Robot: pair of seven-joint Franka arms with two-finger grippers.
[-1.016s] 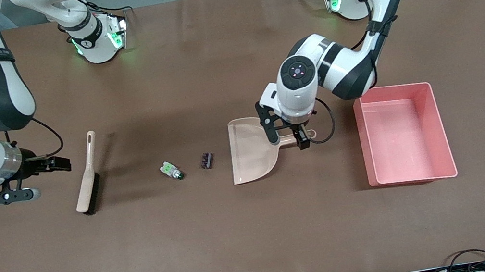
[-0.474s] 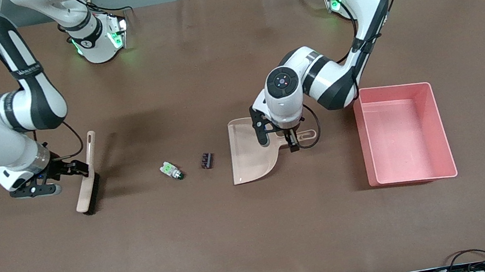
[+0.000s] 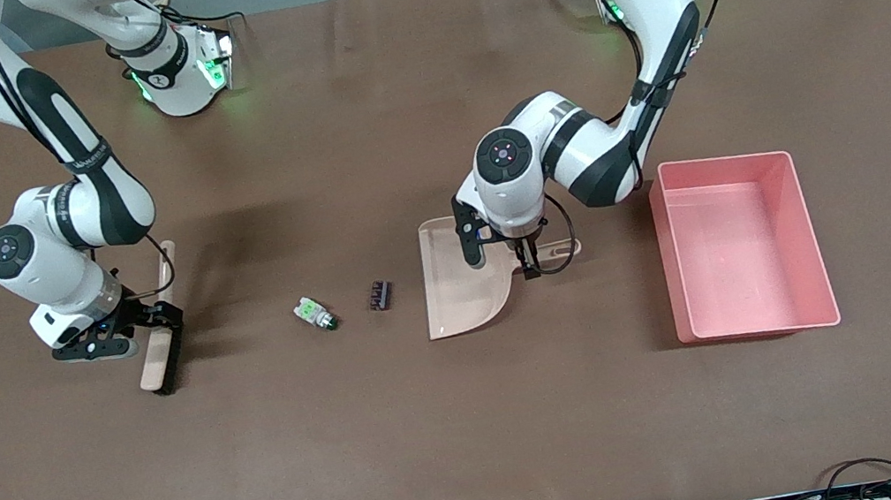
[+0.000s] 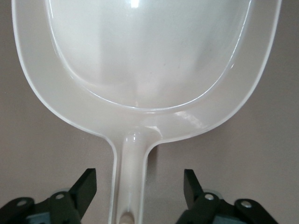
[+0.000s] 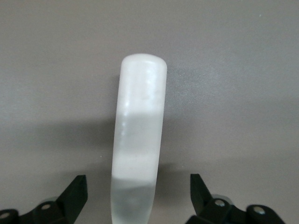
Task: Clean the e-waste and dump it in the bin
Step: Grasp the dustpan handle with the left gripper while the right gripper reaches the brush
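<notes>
Bin (image 3: 740,246): on the surface (image 3: 473,424) toward the left arm's end, apart from the dustpan (image 3: 458,275).
E-waste: white-and-green component (image 3: 314,313) and black ribbed block (image 3: 379,295) lie between brush (image 3: 161,326) and dustpan, well apart from both grippers.
Left gripper (image 3: 502,257): released, fingers (image 4: 84,189) straddling the dustpan handle.
Right gripper (image 3: 152,319): released, fingers (image 5: 74,193) either side of the brush handle.

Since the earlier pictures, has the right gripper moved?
Yes. The right gripper has travelled toward the brush, which lies in the same place; its open jaws now straddle the brush handle.
</notes>
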